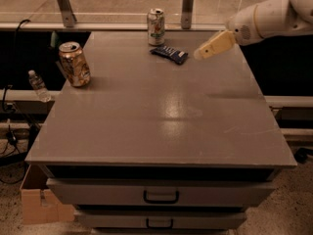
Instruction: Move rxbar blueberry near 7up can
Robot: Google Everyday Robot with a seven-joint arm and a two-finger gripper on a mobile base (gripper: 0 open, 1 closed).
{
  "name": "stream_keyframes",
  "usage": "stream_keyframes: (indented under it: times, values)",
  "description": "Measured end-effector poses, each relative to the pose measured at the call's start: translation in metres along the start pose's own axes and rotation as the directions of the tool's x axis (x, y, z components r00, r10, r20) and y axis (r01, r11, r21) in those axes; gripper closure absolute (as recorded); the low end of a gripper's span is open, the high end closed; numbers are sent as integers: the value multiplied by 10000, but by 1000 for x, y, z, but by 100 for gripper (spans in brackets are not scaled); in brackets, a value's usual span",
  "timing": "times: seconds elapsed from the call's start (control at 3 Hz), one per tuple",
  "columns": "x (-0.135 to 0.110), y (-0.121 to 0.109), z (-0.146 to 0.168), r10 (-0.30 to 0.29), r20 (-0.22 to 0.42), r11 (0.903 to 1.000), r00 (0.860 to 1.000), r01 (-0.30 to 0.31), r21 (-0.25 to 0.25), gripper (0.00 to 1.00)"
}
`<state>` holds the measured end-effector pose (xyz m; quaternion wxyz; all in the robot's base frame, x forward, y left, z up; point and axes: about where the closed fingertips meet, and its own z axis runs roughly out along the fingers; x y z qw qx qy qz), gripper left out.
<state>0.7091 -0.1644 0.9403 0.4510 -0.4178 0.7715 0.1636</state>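
The rxbar blueberry (169, 54) is a flat dark navy wrapper lying on the grey table top (161, 102) at the far middle. It lies just in front of and to the right of the 7up can (156, 27), a slim silvery can with green markings standing upright at the table's far edge. My gripper (200, 54) hangs over the far right part of the table, to the right of the bar and apart from it. It holds nothing.
A dented gold-tan can (74, 64) stands near the table's left edge. A small plastic bottle (38, 85) stands on a ledge left of the table. Two metal posts (186, 6) rise behind the far edge. Drawers (160, 193) sit under the table top.
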Motion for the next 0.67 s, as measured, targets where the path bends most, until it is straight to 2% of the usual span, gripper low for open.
stream_keyframes:
  times: [0.33,0.67]
  values:
    - [27,25,-54,-455,629,9977,9970,485,-472,0]
    - [39,24,-73,-616,730,9974,9954,642,-332,0]
